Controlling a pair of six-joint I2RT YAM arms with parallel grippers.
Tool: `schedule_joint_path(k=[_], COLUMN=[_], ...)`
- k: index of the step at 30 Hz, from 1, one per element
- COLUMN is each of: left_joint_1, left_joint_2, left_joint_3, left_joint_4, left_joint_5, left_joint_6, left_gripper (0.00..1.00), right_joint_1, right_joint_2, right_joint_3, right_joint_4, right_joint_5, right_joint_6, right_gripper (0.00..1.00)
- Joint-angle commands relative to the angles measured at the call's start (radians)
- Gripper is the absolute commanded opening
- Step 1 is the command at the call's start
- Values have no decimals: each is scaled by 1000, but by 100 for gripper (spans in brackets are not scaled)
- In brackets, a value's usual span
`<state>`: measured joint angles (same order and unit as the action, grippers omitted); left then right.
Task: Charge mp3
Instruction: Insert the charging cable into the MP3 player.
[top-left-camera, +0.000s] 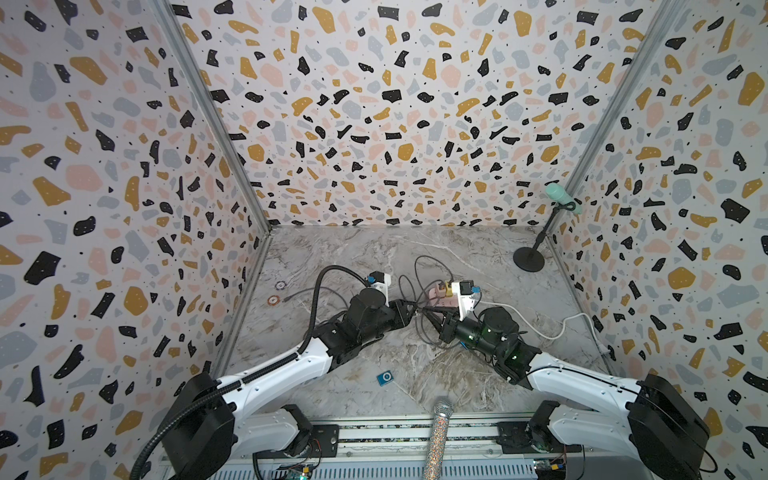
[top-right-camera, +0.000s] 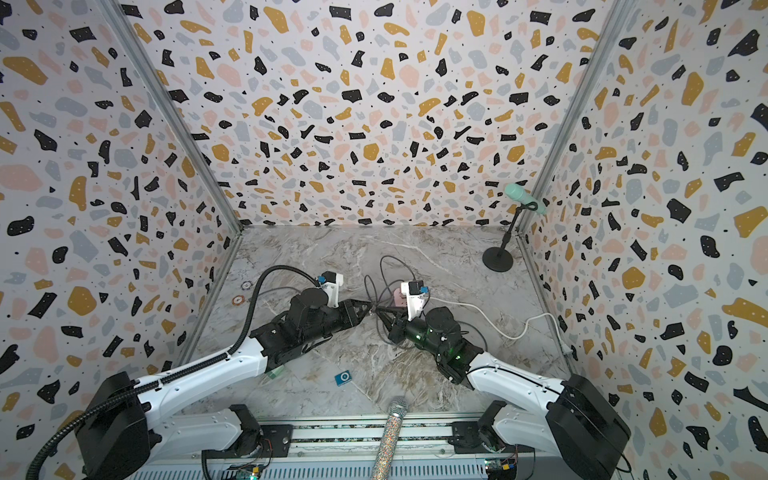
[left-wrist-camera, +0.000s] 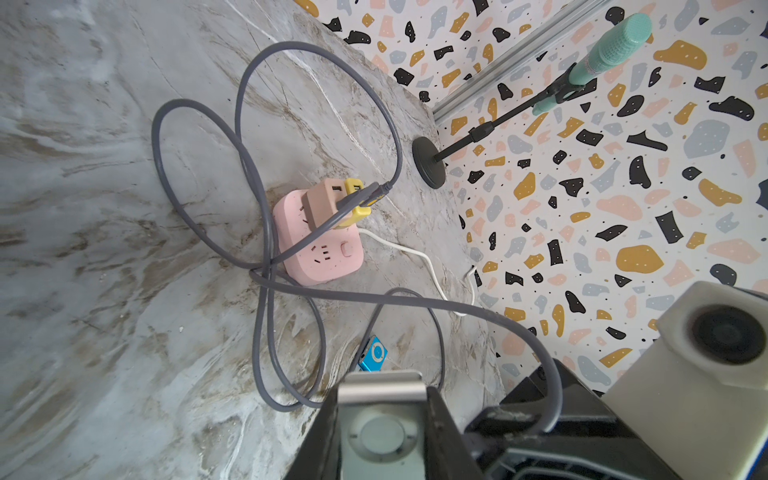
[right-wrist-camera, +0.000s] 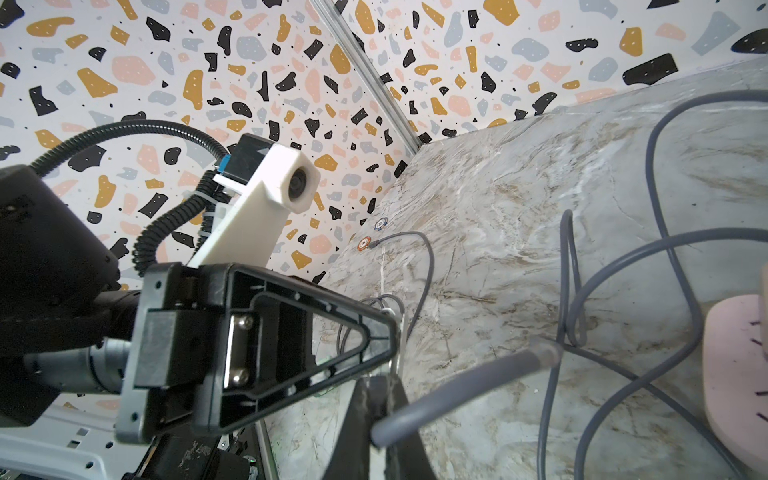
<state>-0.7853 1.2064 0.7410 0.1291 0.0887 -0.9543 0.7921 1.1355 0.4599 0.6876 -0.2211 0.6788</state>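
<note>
now the left jaws are gripping the silver mp3 player, its long axis running out along them, while the right jaws, clamping the grey cable, are facing it tip to tip.

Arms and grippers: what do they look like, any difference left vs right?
Left arm and right arm: white links, black joints. Left gripper and right gripper: black triangular open-frame fingers, white camera mounts. Only the left carries a black corrugated conduit; the right shows green lights.
</note>
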Motion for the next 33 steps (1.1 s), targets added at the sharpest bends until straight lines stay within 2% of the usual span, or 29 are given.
schedule_joint_path(k=[1,33], left_joint_1=[-3,-3], left_joint_2=[-25,-65], left_joint_3=[15,11], left_joint_4=[69,58], left_joint_5=[22,17], left_joint_6=[2,-12], left_gripper=[27,24], right_joint_1=[4,-14], right_joint_2=[6,-45], right_joint_3=[24,5], right_joint_4=[-58,-106], right_joint_5=[-27,-37], right_joint_6=[-27,-61], right_gripper=[0,0])
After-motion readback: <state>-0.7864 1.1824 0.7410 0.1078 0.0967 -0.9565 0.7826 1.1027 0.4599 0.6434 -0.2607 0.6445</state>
